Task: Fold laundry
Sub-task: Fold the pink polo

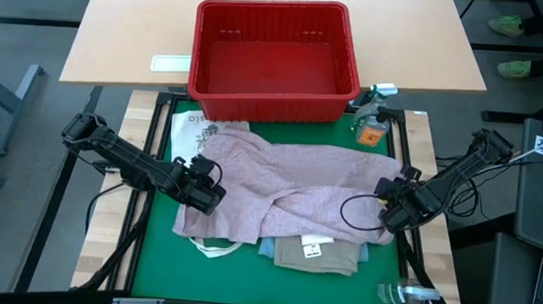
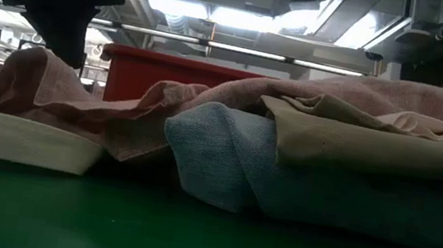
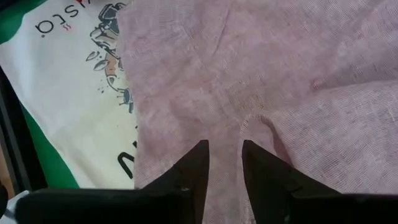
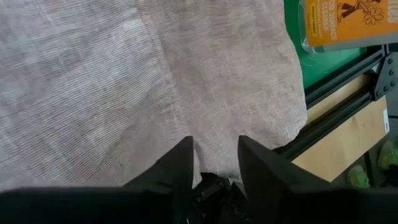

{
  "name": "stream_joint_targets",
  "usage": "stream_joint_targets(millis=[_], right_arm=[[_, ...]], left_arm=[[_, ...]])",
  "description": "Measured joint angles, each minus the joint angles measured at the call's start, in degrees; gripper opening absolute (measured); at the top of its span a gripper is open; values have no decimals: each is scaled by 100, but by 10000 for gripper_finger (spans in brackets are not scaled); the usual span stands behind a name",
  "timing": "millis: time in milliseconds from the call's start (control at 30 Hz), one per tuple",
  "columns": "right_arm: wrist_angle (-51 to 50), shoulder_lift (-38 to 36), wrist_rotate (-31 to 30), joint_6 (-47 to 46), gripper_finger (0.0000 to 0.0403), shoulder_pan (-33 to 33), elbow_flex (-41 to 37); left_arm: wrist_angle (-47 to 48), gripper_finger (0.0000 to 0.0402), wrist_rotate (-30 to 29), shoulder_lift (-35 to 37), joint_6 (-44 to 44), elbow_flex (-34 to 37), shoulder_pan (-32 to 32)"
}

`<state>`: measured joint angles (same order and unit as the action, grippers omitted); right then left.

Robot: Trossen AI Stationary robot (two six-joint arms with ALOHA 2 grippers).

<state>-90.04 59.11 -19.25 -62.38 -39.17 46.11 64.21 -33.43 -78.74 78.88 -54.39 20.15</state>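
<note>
While grippers part over pink shirt [image 1: 288, 185], red basket [image 1: 272, 105] beyond, bottle [image 1: 373, 125] beside.

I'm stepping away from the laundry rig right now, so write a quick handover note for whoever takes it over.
Left end effector: open, fingers apart over the pink shirt at its left edge, nothing held.
Right end effector: open, over the shirt's right edge, nothing held.
The shirt lies spread but rumpled across the green mat, partly covering a white printed cloth at the left.
A tan piece sits on a light blue garment at the near edge, partly under the shirt.
The red basket stands behind the mat.
Done: shirt laid out. Left: smooth and fold it, then the others.
</note>
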Motion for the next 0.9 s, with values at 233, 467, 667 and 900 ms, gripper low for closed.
stream_joint_targets(millis=[233,467,667,900], right_arm=[[14,0,426,430,141,-8,11],[12,0,1240,432,129,-8,11],[480,0,2125,607,123,-23,11],[2278,0,2404,1637,122,-23,11]], left_arm=[[-668,83,146,-2,-600,0,10],[-2261,60,269,-2,-1610,0,118],[-3194,45,470,-2,-1817,0,206],[-3320,37,446,-2,-1795,0,353]])
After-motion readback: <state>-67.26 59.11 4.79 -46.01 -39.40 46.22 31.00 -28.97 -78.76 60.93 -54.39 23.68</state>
